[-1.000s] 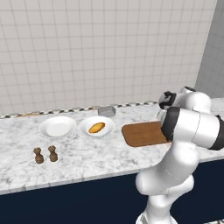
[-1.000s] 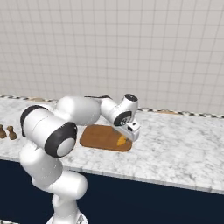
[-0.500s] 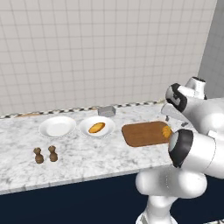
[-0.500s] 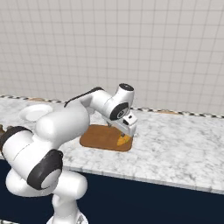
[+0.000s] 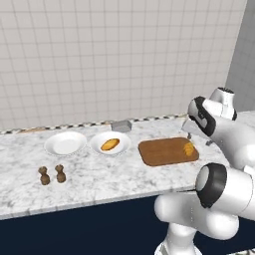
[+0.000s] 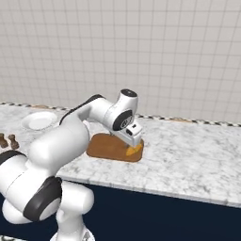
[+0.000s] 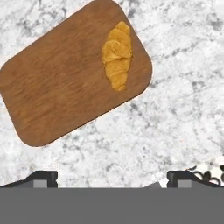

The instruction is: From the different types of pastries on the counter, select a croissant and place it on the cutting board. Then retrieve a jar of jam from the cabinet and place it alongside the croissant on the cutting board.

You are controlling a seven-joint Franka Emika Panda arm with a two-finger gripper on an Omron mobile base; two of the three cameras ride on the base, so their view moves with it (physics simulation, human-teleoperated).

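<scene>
The croissant (image 7: 117,54) lies on the right end of the reddish-brown cutting board (image 7: 65,78) on the marbled counter (image 5: 99,174). From the base views the croissant (image 5: 189,149) (image 6: 133,149) rests free near the cutting board's (image 5: 164,152) (image 6: 106,147) edge. My gripper (image 6: 133,138) (image 5: 189,130) hovers behind it, pointing down. Its fingertips (image 7: 41,177) stand wide apart at the bottom of the hand view, so the gripper (image 7: 113,179) is open and holds nothing. A longer loaf-like pastry (image 5: 110,144) sits on a white plate (image 5: 122,147). The jar of jam and the cabinet are out of view.
An empty white plate (image 5: 65,143) (image 6: 39,120) lies at the left. Two dark brown shakers (image 5: 52,174) stand near the counter's front edge. A small grey box (image 5: 121,126) sits against the tiled wall. Bare marble stretches to the right of the board (image 6: 188,155).
The arm has swung its elbow round and the hand has drawn up off the board. The croissant stays where it lay, and the jaws remain wide.
</scene>
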